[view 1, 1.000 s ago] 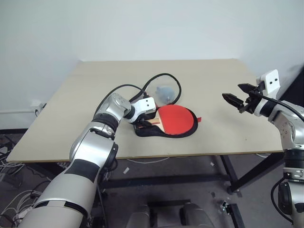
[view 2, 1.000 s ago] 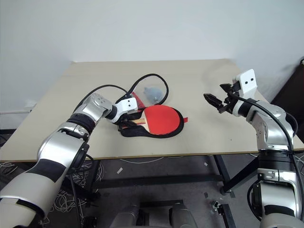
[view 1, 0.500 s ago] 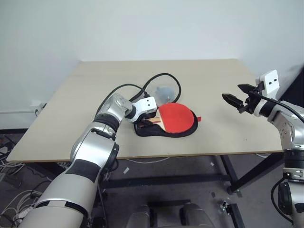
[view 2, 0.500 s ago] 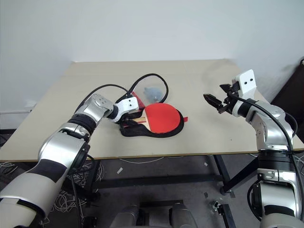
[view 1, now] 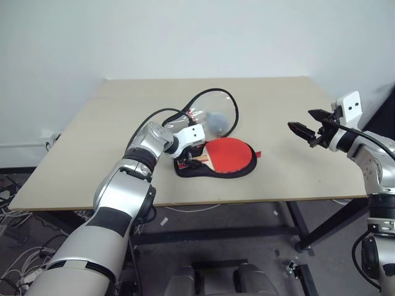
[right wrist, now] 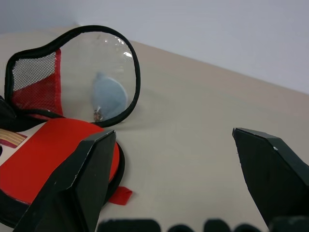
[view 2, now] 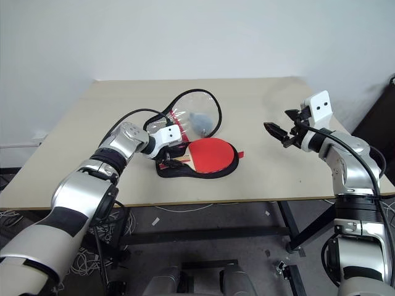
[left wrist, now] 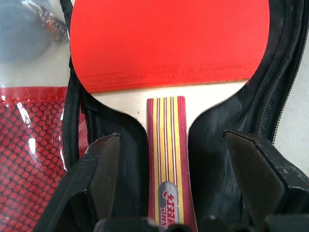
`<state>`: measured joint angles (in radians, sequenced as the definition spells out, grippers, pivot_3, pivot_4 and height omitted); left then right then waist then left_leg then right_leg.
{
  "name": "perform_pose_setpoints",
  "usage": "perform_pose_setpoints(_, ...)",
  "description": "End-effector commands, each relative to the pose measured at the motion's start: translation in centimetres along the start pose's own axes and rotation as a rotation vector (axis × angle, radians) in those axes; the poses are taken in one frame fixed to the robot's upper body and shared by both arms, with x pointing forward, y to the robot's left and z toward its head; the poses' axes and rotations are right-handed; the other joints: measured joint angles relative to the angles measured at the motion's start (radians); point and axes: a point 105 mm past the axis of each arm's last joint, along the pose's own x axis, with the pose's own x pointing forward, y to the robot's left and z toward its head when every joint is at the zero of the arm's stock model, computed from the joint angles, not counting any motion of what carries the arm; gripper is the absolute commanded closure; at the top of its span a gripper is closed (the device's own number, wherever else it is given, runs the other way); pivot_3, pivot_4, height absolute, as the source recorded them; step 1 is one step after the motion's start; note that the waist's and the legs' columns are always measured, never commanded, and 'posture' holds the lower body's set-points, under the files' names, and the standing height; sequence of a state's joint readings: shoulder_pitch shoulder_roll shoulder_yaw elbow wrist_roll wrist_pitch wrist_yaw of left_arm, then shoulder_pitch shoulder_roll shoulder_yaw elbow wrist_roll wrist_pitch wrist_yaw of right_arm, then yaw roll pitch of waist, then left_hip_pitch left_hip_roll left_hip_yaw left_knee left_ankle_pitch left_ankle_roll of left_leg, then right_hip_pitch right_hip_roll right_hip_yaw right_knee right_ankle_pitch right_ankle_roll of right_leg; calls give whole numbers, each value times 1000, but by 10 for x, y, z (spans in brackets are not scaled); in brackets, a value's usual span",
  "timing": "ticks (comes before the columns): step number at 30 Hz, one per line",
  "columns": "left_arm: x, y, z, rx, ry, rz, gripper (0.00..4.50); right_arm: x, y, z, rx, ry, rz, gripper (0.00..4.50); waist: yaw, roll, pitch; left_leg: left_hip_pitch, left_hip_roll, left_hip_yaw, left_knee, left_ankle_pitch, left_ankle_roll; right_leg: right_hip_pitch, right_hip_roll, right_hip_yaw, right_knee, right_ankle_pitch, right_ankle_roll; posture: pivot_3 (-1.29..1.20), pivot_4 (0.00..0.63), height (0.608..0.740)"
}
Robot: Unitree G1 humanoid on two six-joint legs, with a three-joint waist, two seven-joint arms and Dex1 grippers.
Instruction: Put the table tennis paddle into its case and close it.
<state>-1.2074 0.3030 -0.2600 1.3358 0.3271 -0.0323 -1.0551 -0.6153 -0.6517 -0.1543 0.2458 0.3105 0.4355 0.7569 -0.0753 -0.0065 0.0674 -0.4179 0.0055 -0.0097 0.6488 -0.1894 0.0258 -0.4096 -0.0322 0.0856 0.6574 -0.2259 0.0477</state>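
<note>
Now my left tool (left wrist: 169, 179) is open, its two black fingers (left wrist: 99, 176) on each side of the wooden handle and not squeezing it. My right tool (view 2: 279, 126) is open too, up in the air, well apart from the case. The table tennis paddle (view 1: 229, 153) lies red face up inside the black case (view 1: 213, 172) on the worktop (view 1: 123, 117). The case's see-through lid (view 2: 194, 114), with a red net part, stands tilted up behind the paddle.
</note>
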Motion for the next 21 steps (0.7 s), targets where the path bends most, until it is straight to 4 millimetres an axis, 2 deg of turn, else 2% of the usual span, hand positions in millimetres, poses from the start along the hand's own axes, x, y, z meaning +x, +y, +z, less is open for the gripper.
perform_pose_setpoints(1, -10, 15, 27, -20, -116, 79, 1006, 0, -1, 14, -43, -30, -8, 286, 0, 0, 0, 0, 0, 0, 0, 0, 0, 0, 0, 0, 0, 0, 0, 0, 0, 740)
perform_pose_setpoints(5, -15, 23, 40, -42, -191, 127, 1006, 2, 2, 13, -40, -28, 0, 286, 0, 0, 0, 0, 0, 0, 0, 0, 0, 0, 0, 0, 0, 0, 0, 0, 0, 740)
perform_pose_setpoints(7, -22, 33, 50, -76, -259, 201, 1006, 5, 5, 11, -36, -26, 9, 286, 0, 0, 0, 0, 0, 0, 0, 0, 0, 0, 0, 0, 0, 0, 0, 0, 0, 740)
perform_pose_setpoints(10, -34, 54, 54, -134, -305, 367, 1006, 8, 10, 9, -30, -26, 22, 286, 0, 0, 0, 0, 0, 0, 0, 0, 0, 0, 0, 0, 0, 0, 0, 0, 0, 740)
perform_pose_setpoints(14, -48, 75, 46, -200, -304, 560, 1006, 13, 13, 6, -18, -23, 23, 286, 0, 0, 0, 0, 0, 0, 0, 0, 0, 0, 0, 0, 0, 0, 1, 0, 0, 740)
perform_pose_setpoints(17, -54, 83, 38, -210, -280, 646, 1006, 16, 16, 4, -11, -20, 24, 286, 1, 0, 0, 0, 0, 0, 0, 0, 0, 0, 0, 0, 0, 0, 1, 0, 0, 740)
perform_pose_setpoints(21, -55, 87, 14, -281, -200, 735, 1006, 20, 23, -2, 8, -12, 27, 286, 4, -1, 0, 0, 0, 0, 0, 0, 0, 0, 0, 0, 0, 0, 1, 0, 0, 740)
